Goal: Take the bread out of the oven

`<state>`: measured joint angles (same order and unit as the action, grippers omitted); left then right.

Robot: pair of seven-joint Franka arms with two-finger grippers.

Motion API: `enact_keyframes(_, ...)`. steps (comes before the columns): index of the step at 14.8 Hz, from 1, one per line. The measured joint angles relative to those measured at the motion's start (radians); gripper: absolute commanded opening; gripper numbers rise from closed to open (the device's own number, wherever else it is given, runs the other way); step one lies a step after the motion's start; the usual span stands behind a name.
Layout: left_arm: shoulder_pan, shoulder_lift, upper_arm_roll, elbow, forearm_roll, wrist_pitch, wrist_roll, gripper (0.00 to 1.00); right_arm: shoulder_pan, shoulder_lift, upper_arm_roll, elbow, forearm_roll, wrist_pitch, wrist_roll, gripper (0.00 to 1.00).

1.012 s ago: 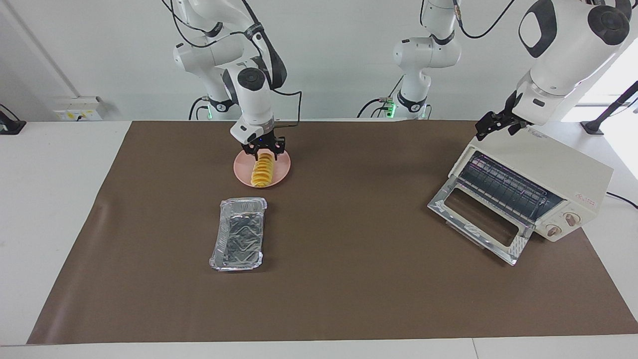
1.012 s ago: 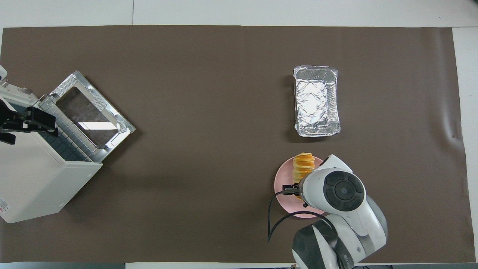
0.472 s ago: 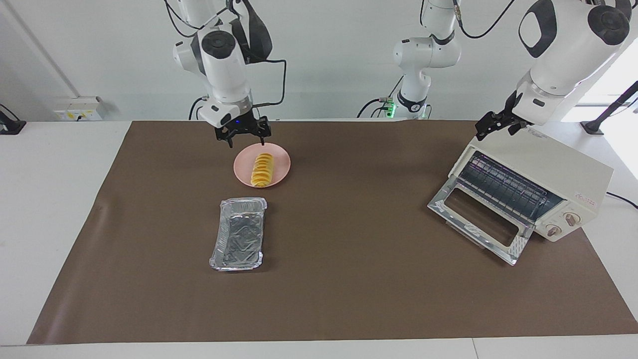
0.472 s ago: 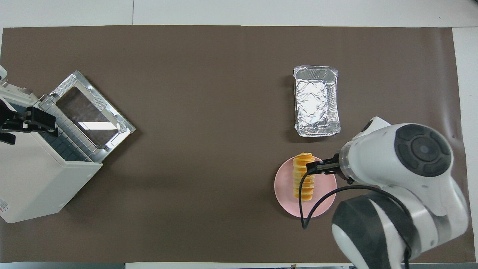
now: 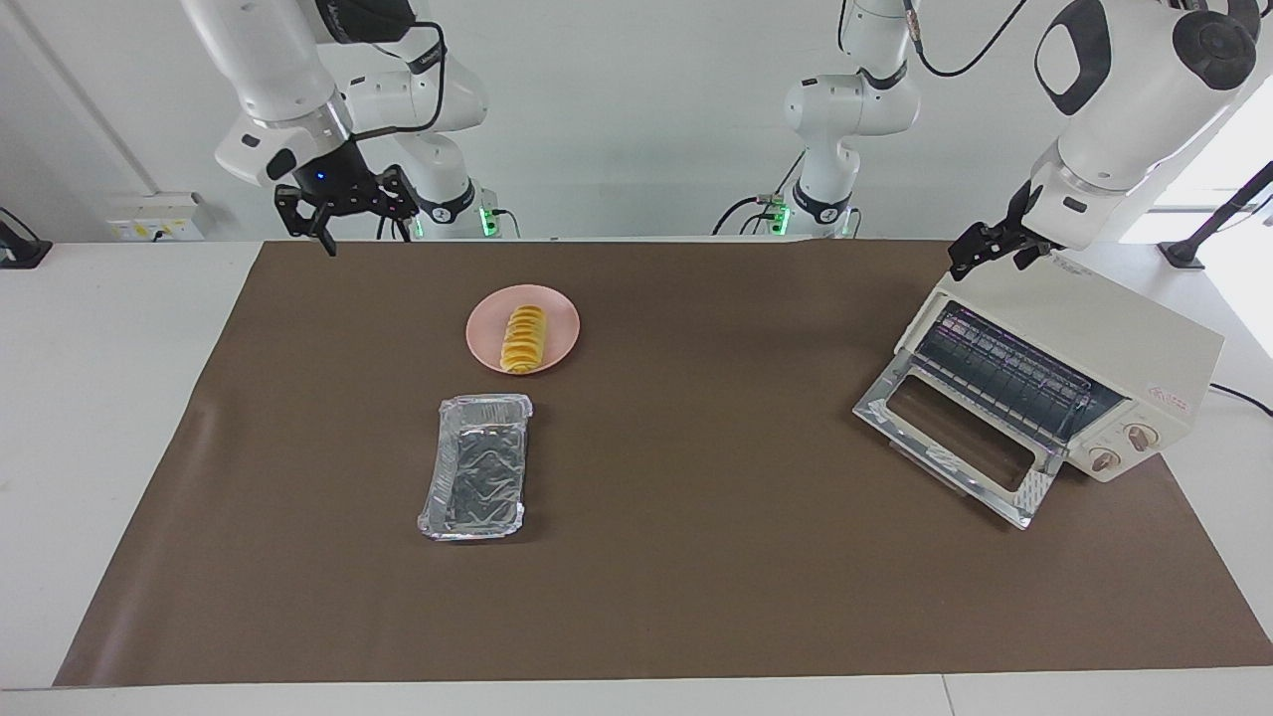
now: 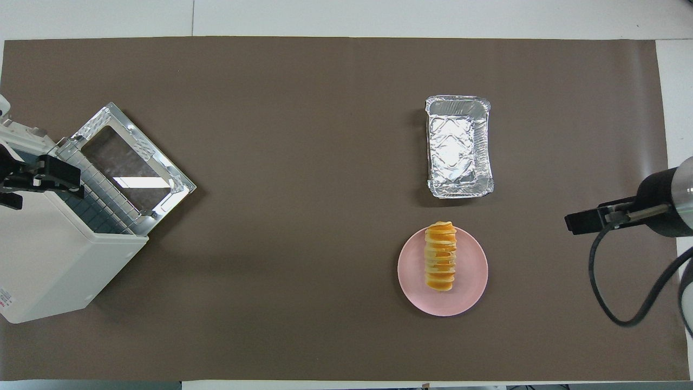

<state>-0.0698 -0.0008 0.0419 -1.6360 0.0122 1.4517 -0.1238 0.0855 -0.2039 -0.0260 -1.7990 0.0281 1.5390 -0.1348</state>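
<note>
The bread (image 5: 524, 338) lies on a round pink plate (image 5: 563, 316), near the robots' edge toward the right arm's end; the overhead view shows the bread (image 6: 440, 256) on the plate (image 6: 471, 284) too. The cream-white oven (image 5: 1104, 333) stands at the left arm's end with its glass door (image 5: 955, 438) dropped open and the wire rack bare; it also shows in the overhead view (image 6: 48, 260). My right gripper (image 5: 358, 229) is open and empty, raised over the table's edge by the right arm's base (image 6: 575, 223). My left gripper (image 5: 990, 261) hovers at the oven's top edge (image 6: 40, 176).
A crinkled silver foil tray (image 5: 477, 467) sits empty, farther from the robots than the plate; it also shows in the overhead view (image 6: 459, 146). A brown mat (image 5: 696, 557) covers the table. The oven's open door juts toward the table's middle.
My right gripper has let go of the bread on the plate, risen and swung away toward the right arm's end. The bread stays on the plate. The left arm has not moved.
</note>
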Motion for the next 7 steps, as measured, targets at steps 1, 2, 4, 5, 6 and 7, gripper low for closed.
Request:
enact_keyframes(1, 0.0, 0.0, 0.0, 0.0, 0.0, 0.0, 0.0, 1.0, -0.003, 0.017, 0.0, 0.048, 0.0, -0.042, 0.0, 1.0)
enact_keyframes(2, 0.0, 0.0, 0.0, 0.0, 0.0, 0.0, 0.0, 1.0, -0.01, 0.037, 0.0, 0.093, -0.001, -0.08, 0.0, 1.0)
enact_keyframes(4, 0.0, 0.0, 0.0, 0.0, 0.0, 0.0, 0.0, 1.0, -0.038, 0.072, 0.0, 0.156, -0.003, -0.131, 0.0, 1.0)
enact_keyframes(5, 0.0, 0.0, 0.0, 0.0, 0.0, 0.0, 0.0, 1.0, -0.05, 0.085, -0.001, 0.17, -0.003, -0.14, 0.0, 1.0)
enact_keyframes(6, 0.0, 0.0, 0.0, 0.0, 0.0, 0.0, 0.0, 1.0, -0.058, 0.095, -0.001, 0.176, -0.003, -0.142, 0.0, 1.0)
enact_keyframes(7, 0.0, 0.0, 0.0, 0.0, 0.0, 0.0, 0.0, 1.0, -0.062, 0.102, -0.001, 0.178, -0.003, -0.142, 0.0, 1.0)
